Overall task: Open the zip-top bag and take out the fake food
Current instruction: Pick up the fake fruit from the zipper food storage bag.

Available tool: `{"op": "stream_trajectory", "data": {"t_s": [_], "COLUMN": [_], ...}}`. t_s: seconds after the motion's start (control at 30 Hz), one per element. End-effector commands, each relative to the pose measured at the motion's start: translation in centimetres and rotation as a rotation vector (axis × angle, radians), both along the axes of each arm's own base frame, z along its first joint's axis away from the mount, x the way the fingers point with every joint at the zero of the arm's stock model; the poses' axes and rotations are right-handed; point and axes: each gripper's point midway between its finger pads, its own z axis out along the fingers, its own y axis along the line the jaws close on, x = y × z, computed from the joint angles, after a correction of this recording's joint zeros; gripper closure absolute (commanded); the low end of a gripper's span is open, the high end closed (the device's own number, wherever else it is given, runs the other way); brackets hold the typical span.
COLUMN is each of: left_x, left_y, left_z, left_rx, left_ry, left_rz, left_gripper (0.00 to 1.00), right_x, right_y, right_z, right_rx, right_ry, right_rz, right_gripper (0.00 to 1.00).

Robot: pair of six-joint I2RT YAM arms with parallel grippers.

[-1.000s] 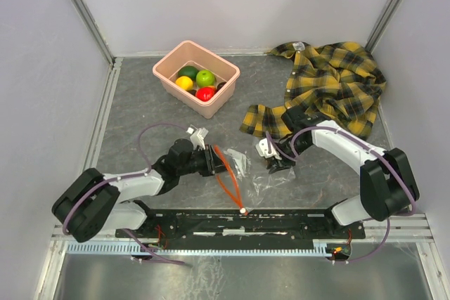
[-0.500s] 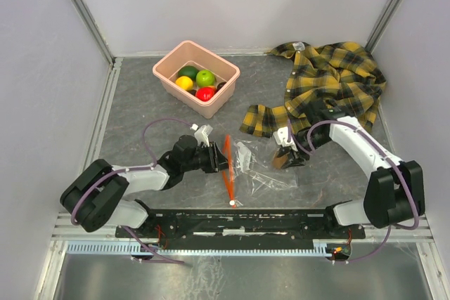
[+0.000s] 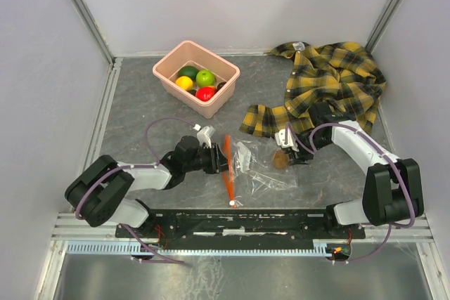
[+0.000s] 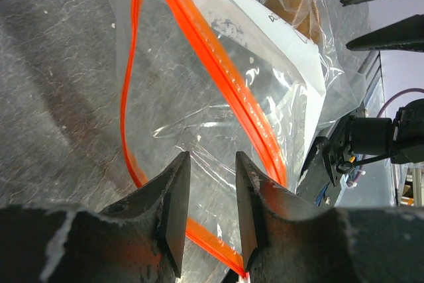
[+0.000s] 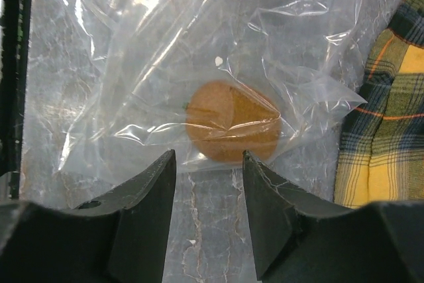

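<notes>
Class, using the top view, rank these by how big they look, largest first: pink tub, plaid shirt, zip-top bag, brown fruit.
1. plaid shirt
2. pink tub and zip-top bag: these look about alike, and the clear bag's outline is hard to trace, so they are not ranked.
3. brown fruit

Grey bench (image 3: 133,103), pink tub (image 3: 223,98) stood rear left, plaid shirt (image 3: 337,82) lay crumpled rear right, zip-top bag (image 3: 260,173) lay front centre.

Bag (image 3: 254,171): clear, crinkled, flat on the surface (image 3: 140,114); orange-red zip strip (image 3: 228,161) parted, at left edge. Brown fruit (image 3: 280,159) under its film, right end. Other fruits (image 3: 204,79): in tub (image 3: 171,61).
</notes>
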Motion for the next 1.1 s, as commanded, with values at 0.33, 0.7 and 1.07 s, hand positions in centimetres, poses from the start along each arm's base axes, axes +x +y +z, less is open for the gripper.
{"op": "stream_trajectory", "data": {"t_s": [0.33,0.7,1.07], "left_x": [0.6,0.6,0.2], "left_y": [-2.0,-2.3,-2.7], "left_z": [1.7,1.4,1.1], "left_rx": [-0.043,-0.036,-0.030], "left_ry": [-0.137,-0.135,-0.131], "left_rz": [-0.077,-0.096,-0.120], "left_gripper": [0.59,0.59,0.58], "right_x": [2.5,1.7,1.1], "right_y": [0.2,1.8,3.9], "right_z": [-3.1,-4.2,-4.0], "right_rx": [-0.099,-0.141,-0.139], "right_ry": [-0.075,-0.056,-0.031], "right_rz": [-0.010,0.060,0.084], "right_gripper": [0.47,0.57,0.74]}}
